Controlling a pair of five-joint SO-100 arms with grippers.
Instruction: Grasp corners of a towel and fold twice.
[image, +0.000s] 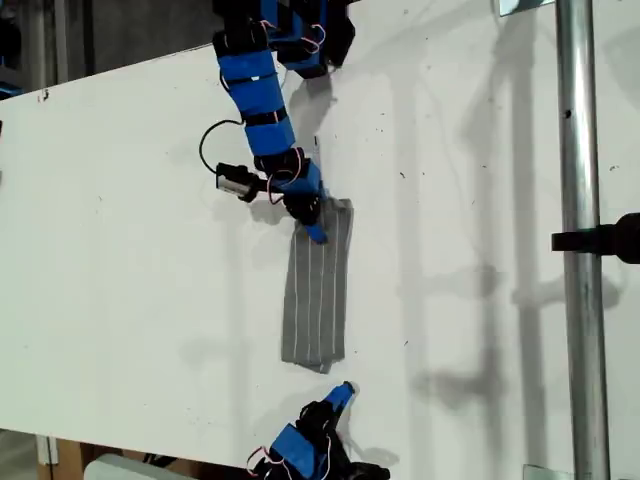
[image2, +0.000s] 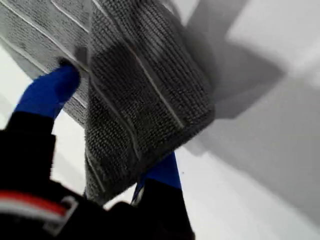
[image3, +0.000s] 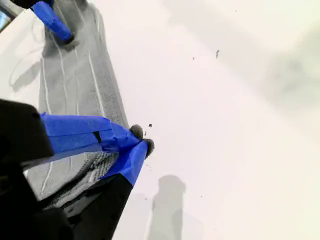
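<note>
Grey striped towel (image: 318, 290) lies folded into a narrow strip mid-counter, stripes running lengthwise, long edges roughly straight, far end at the first pincer (image: 314, 228), near end short of the second pincer (image: 340, 393). First pincer is pinching the towel's far end: in the first wrist view one blue finger (image2: 50, 90) sits on top of the cloth, the other below, and the corner (image2: 197, 120) hangs lifted off the white counter (image: 130, 250). Second pincer is pressed together, tips touching, holding nothing, just off the towel's near edge. Bare counter on both exterior-view sides of the strip. Metal pole (image: 580, 240) stands well off toward the exterior view's right.
</note>
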